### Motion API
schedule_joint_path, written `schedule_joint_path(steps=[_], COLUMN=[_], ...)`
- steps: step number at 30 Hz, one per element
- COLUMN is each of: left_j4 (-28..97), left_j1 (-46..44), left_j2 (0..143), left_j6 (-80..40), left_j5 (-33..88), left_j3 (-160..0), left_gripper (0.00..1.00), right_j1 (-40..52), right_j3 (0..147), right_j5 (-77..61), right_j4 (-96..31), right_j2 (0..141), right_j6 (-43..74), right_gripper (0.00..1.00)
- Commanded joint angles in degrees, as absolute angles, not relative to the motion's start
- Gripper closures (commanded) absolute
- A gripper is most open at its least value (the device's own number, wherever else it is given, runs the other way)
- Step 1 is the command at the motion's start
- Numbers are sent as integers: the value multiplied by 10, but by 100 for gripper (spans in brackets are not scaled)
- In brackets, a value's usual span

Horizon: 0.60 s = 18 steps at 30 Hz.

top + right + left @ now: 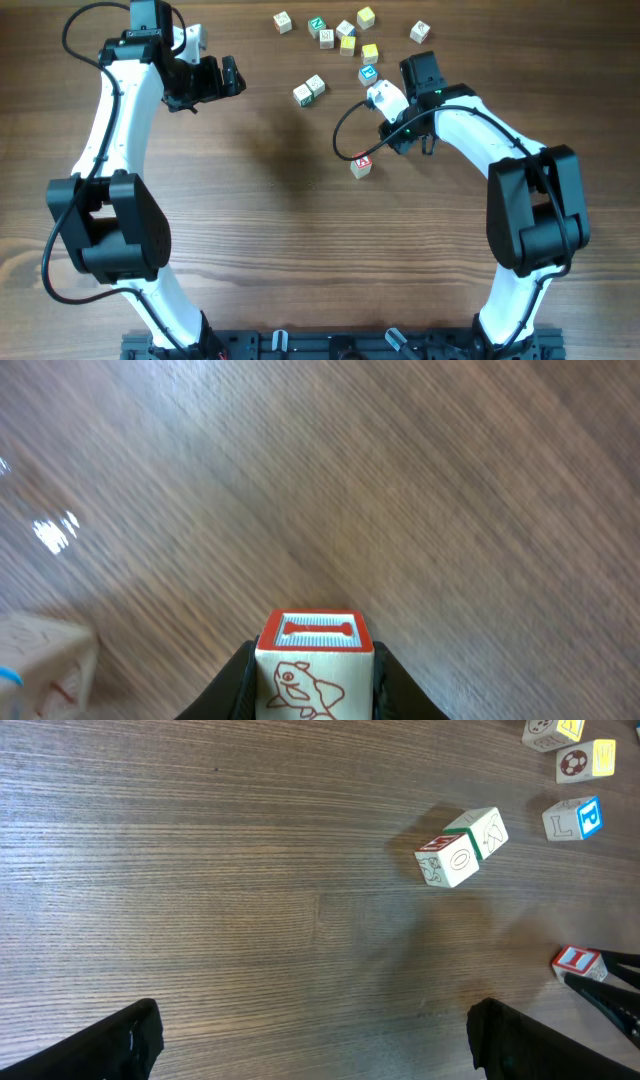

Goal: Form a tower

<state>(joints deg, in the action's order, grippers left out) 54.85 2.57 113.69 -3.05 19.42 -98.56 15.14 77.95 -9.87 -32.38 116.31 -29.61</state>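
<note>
No tower shows in any view; every cube lies single. A pale cube with a red letter face (361, 165) (315, 660) sits right of the table's middle. My right gripper (372, 158) (315, 685) is shut on it, one black finger pressed to each side. A red fish drawing faces the wrist camera. Whether the cube rests on the wood or hangs just above it I cannot tell. The same cube (577, 960) shows at the right edge of the left wrist view. My left gripper (222, 78) (315, 1040) hovers open at the back left, with only bare wood between its fingers.
Two cubes (309, 90) (462, 847) touch each other behind the table's middle. A blue-faced cube (368, 73) (574, 818) lies near the right wrist. Several more loose cubes (345, 35) are scattered along the far edge. Another cube (40, 660) lies left of the held one.
</note>
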Motion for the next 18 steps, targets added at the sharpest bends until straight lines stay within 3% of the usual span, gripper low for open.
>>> schedule_joint_path(steps=[1,4,7,14,16,18], left_j4=[547,547,547,547,547,547], left_j1=[25,25,25,25,25,25], left_j2=[1141,1141,1141,1141,1141,1141], left_j6=[-19,-19,-19,-19,-19,-19], left_j5=[195,195,195,195,195,195], left_j3=[-985,-985,-985,-985,-985,-985], left_gripper=[0,0,0,0,0,0], right_j1=[155,151,149,149,149,149], right_j3=[788,788,788,741,658,512], right_j5=[-176,-237,-301,-294,-282,-230], right_j4=[-293,-286,-317,-469,-437,-310], right_j2=[1160,1103,944,645,554,470], right_j6=[-210,-182,-172,-162,-132,-70], right_gripper=[82,82,80,84,85,85])
